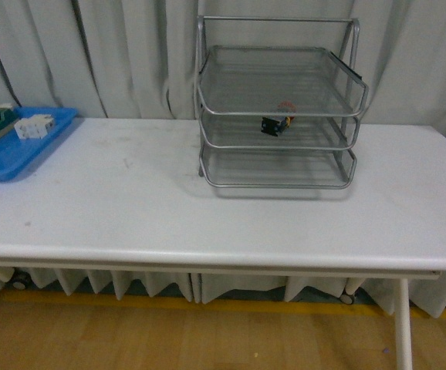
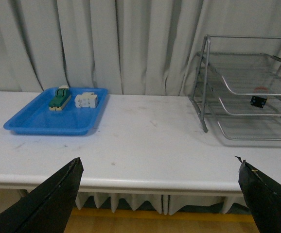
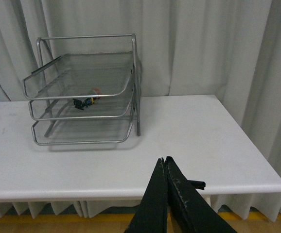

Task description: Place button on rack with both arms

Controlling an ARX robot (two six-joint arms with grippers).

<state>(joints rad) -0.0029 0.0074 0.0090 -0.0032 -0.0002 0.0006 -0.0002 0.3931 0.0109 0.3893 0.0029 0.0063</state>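
My left gripper (image 2: 160, 194) hangs with its fingers spread wide and nothing between them; my right gripper (image 3: 166, 167) has its fingers pressed together on nothing. Both sit back off the table's (image 1: 223, 208) near edge, well apart from the rack (image 1: 278, 108), which I judge fitting for arms with no carrying left to do. The button (image 1: 273, 125) lies on its side on the rack's middle tier, toward the front, so placement looks complete. At 10 o'clock from table centre, the blue tray (image 1: 7, 154) holds a green block (image 2: 60, 98) and a white block (image 2: 86, 100), side by side.
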